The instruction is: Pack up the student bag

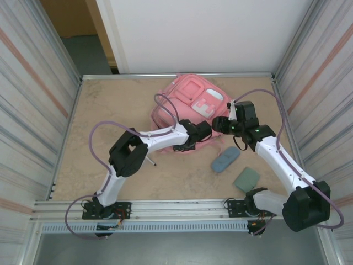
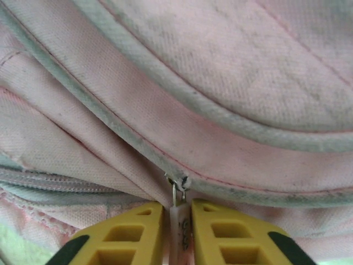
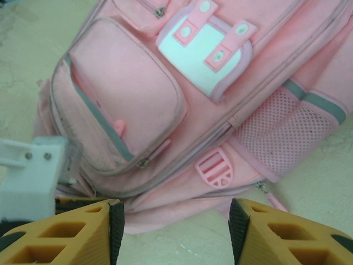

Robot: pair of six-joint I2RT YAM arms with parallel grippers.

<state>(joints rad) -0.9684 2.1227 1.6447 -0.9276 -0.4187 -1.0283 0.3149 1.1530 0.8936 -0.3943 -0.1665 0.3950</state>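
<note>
— Where is the backpack?
— The pink backpack [image 1: 190,102] lies on the surface [image 1: 110,110], toward the far edge, with its front pockets up.
— And the left hand?
— The left hand [image 2: 177,212] is narrowed onto a zip pull [image 2: 178,194]. Its yellow fingers [image 2: 138,232] press the tab from both sides.
— The right hand?
— The right hand [image 3: 175,221] hovers over the backpack's edge, partly open and holding nothing. A blue-grey pencil case [image 1: 225,160] lies nearby.
</note>
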